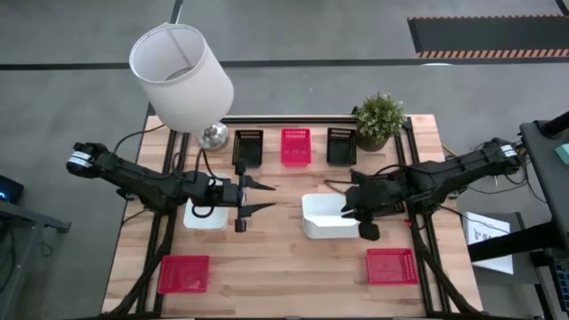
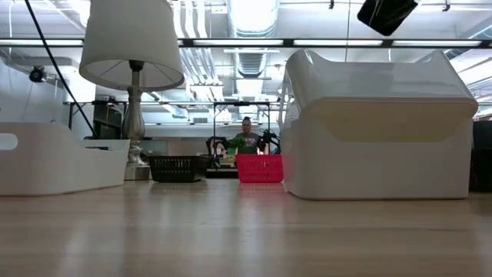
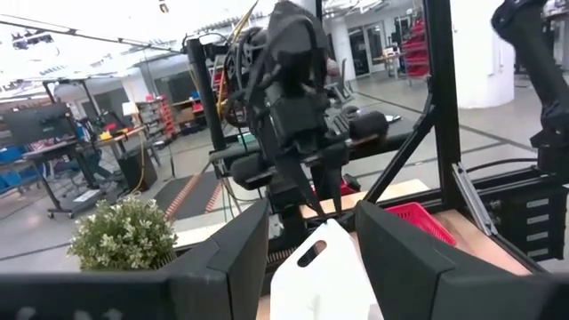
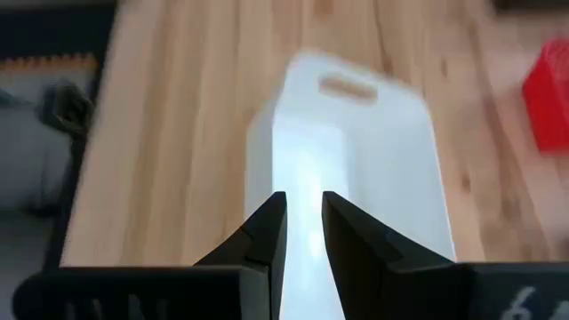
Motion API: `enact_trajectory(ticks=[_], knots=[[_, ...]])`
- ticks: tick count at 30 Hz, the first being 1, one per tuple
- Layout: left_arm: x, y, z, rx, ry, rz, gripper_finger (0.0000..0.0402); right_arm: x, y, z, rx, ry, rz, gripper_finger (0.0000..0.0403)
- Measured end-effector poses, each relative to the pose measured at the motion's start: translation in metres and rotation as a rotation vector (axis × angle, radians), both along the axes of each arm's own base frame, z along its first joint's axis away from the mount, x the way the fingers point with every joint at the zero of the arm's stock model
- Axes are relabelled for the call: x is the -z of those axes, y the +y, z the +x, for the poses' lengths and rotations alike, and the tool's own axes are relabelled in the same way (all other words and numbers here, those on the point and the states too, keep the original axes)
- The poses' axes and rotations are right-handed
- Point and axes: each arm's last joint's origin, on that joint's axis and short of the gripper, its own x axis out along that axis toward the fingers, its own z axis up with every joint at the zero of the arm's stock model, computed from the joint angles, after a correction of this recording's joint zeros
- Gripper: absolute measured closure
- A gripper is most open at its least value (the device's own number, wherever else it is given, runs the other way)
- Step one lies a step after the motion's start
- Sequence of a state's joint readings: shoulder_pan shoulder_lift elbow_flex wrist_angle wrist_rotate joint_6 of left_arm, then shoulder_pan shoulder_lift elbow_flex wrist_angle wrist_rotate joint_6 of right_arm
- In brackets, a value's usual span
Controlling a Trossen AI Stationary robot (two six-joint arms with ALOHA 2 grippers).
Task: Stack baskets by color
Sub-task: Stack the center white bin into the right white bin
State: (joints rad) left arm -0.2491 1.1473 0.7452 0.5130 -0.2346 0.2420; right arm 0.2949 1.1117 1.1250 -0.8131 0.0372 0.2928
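Note:
Two white baskets rest bottom down on the wooden table: one under my left arm, one at the centre. In the low view the centre one looks like two nested. Along the far edge stand a black basket, a red basket and a second black basket. Two more red baskets lie near the front edge. My left gripper hangs open above the table between the white baskets, pointing right. My right gripper hovers over the centre basket's right end, tilted down, its fingers narrowly open, nothing between them.
A lamp with a white shade stands at the far left, its base beside the left black basket. A potted green plant sits at the far right. Bare wood lies along the front between the two near red baskets.

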Motion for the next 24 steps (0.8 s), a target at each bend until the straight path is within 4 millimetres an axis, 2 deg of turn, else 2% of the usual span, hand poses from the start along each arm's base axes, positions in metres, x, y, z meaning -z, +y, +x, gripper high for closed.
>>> enact_trajectory(ticks=[6,11,16,24], knots=[[0.000,-0.001,0.000,0.005,-0.001,-0.001,0.0246,-0.005,0.009,0.022,0.035,0.157,0.012,0.0317],[0.002,-0.002,0.000,0.007,0.008,0.000,0.0246,0.009,0.015,0.039,0.056,0.309,0.006,0.0276],[0.005,-0.002,-0.001,0.008,0.016,0.002,0.0246,0.028,0.023,0.054,0.001,0.410,0.064,0.0240],[0.005,-0.002,-0.001,0.008,0.013,0.003,0.0246,0.048,0.026,0.066,-0.033,0.475,0.036,0.0206]])
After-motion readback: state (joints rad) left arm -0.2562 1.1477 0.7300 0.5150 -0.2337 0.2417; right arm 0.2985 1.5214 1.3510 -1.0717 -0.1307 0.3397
